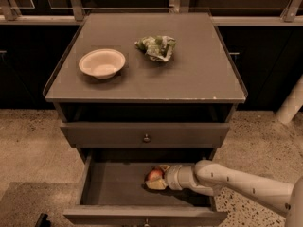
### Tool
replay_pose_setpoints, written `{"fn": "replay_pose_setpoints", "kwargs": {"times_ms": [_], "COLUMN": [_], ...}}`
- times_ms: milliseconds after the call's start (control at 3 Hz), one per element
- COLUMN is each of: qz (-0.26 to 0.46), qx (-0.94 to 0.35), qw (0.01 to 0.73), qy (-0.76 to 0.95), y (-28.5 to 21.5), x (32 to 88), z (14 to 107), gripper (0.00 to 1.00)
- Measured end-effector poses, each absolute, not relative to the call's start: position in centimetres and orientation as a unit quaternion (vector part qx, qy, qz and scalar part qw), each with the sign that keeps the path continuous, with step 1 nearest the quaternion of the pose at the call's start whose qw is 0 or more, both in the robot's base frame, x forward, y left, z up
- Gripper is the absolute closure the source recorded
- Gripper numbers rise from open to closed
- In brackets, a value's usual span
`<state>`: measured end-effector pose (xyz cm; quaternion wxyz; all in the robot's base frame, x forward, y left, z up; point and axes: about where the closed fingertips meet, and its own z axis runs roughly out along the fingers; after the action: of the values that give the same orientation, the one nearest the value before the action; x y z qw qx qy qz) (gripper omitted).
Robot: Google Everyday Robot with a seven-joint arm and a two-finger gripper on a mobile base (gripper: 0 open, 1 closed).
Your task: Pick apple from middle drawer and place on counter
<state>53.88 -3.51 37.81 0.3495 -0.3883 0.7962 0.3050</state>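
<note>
The small red apple (154, 175) lies on the grey floor of the open middle drawer (113, 186), right of its centre. My gripper (157, 177) reaches into the drawer from the right on a pale arm. Its fingers (154, 186) sit on either side of the apple, shut on it, and the apple still rests low on the drawer floor. The counter (199, 74) is the broad grey-brown cabinet top above, with pale chips along its front edge.
A shallow cream bowl (102, 63) stands at the counter's left. A wrinkly green-and-white packet (156, 47) lies at its back centre. A closed drawer with a small knob (147, 137) sits just above the open one. Speckled floor surrounds the cabinet.
</note>
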Motion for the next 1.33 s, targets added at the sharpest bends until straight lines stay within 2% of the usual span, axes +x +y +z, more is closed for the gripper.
{"fn": "replay_pose_setpoints", "kwargs": {"times_ms": [333, 667, 1000, 1333], "qz": [0.308, 0.311, 0.309, 0.260], "qx": [-0.387, -0.380, -0.368, -0.353], "qw": [0.355, 0.384, 0.407, 0.445], "qy": [0.793, 0.782, 0.777, 0.780], "y": [-3.5, -3.6, -4.0, -8.4], "x": [53.2, 50.3, 44.8, 40.6], "z": [38.6, 43.3, 50.1, 58.5], "gripper": [1.00, 1.00, 1.00, 1.00]}}
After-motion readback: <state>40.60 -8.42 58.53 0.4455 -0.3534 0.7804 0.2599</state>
